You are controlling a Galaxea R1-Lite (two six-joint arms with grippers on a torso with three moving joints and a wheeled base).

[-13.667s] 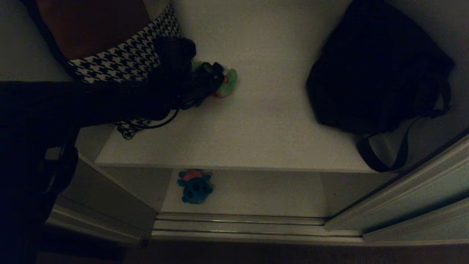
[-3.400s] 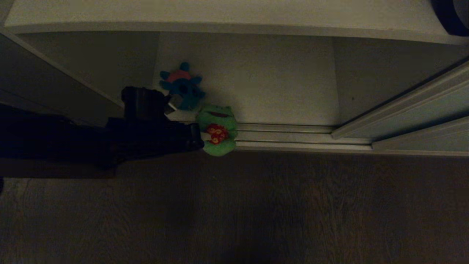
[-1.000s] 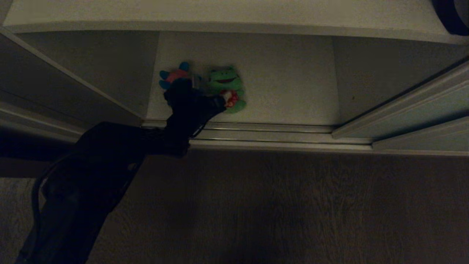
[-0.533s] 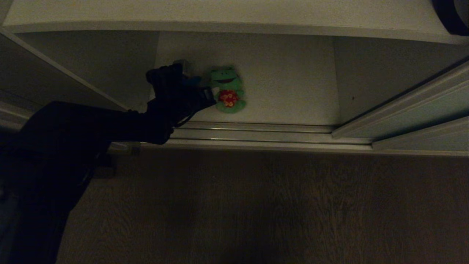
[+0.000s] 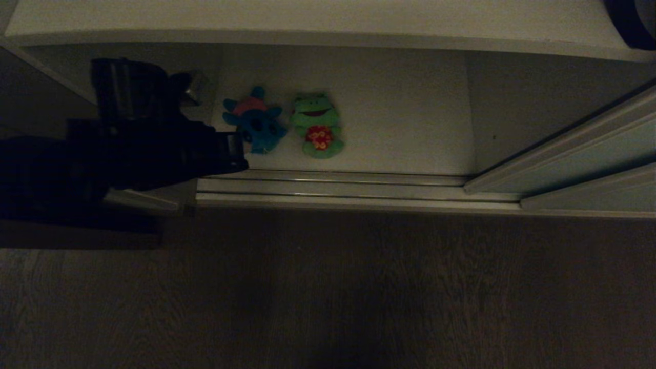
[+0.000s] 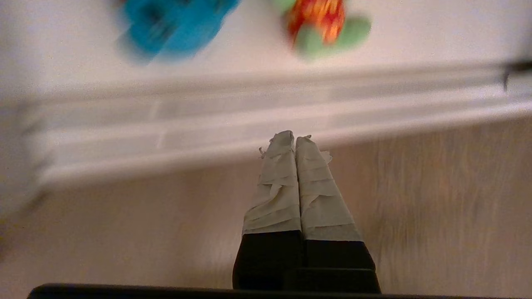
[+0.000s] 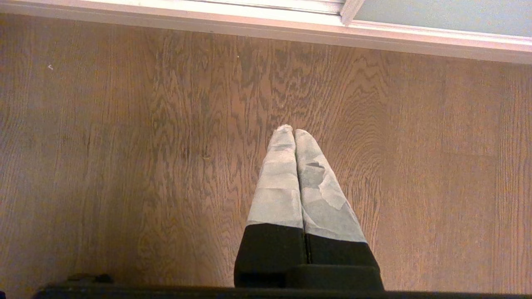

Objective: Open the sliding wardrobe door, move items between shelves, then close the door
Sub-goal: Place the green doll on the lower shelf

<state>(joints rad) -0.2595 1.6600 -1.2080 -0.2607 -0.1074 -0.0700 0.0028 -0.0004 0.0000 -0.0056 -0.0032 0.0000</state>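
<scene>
**A bedroom wardrobe at home**

A home's fitted wardrobe, dimly lit; plain white shelves (image 5: 389,128), pale metal sliding-door track (image 5: 359,187), matte grey-green sliding wardrobe door (image 5: 589,154), brown wood-grain plank floor (image 7: 124,145); two small plush toys (image 5: 318,125) lie inside.

Head camera looks steeply down at the lower shelf (image 5: 400,118), door track (image 5: 348,185) and floor (image 5: 359,292). Left wrist camera, close and low, faces the same track (image 6: 208,124) and both toys. Right wrist camera looks straight down at floor (image 7: 124,145), track edge only.
</scene>
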